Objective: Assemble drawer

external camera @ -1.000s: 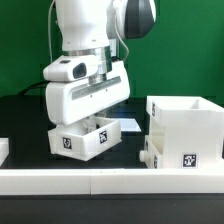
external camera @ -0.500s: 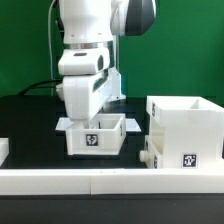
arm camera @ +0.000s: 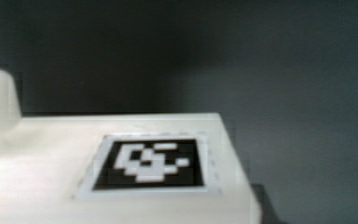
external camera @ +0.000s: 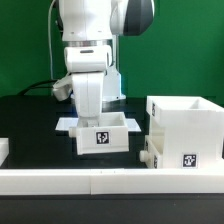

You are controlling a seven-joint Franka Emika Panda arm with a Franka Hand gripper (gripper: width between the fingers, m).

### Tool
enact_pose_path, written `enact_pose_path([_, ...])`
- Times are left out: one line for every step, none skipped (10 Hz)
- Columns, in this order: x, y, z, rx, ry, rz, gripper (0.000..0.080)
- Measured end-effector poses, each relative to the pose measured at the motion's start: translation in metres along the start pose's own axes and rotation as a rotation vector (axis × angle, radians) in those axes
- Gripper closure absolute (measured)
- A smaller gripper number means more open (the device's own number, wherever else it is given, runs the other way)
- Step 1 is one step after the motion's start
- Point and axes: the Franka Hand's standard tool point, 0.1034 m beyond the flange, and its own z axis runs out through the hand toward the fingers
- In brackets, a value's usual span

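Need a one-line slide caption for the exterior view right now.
Gripper holding a tagged drawer tray beside the large hollow shell.

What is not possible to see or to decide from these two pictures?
- Gripper: in the exterior view the small tray's front wall hides the fingers inside it; open or shut cannot be told.
- Second tray: mostly covered by the large shell in the exterior view.
- Wrist view: blurred; only a tag on a white surface shows, and no fingers.

gripper [external camera: 88, 118] fingertips hidden inside tray [external camera: 103, 137], jaw state untold | shell [external camera: 186, 128] cut by exterior view's right edge | second tray [external camera: 150, 155] mostly hidden behind shell | wrist view blurred, tag [arm camera: 153, 163] soft-edged
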Motion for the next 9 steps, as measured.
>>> enact_pose_path([0.003, 0.01, -0.004, -0.008, -0.006, -0.023, 0.0755])
enact_pose_path([0.006, 0.017, -0.005, -0.009, -0.012, -0.043, 0.0755])
enact_pose_path([0.01, 0.024, -0.004, -0.002, -0.02, -0.071, 0.0755])
enact_pose_path([0.01, 0.024, -0.004, -0.002, -0.019, -0.071, 0.0755])
enact_pose_path([0.01, 0.022, -0.003, 0.004, -0.019, -0.069, 0.0755])
enact_pose_path([0.009, 0.019, -0.002, 0.035, -0.02, -0.069, 0.0755])
enact_pose_path([0.009, 0.02, -0.003, 0.034, -0.02, -0.069, 0.0755])
enact_pose_path([0.011, 0.024, -0.005, 0.038, -0.021, -0.072, 0.0755])
enact_pose_path([0.012, 0.029, -0.008, 0.032, -0.022, -0.074, 0.0755])
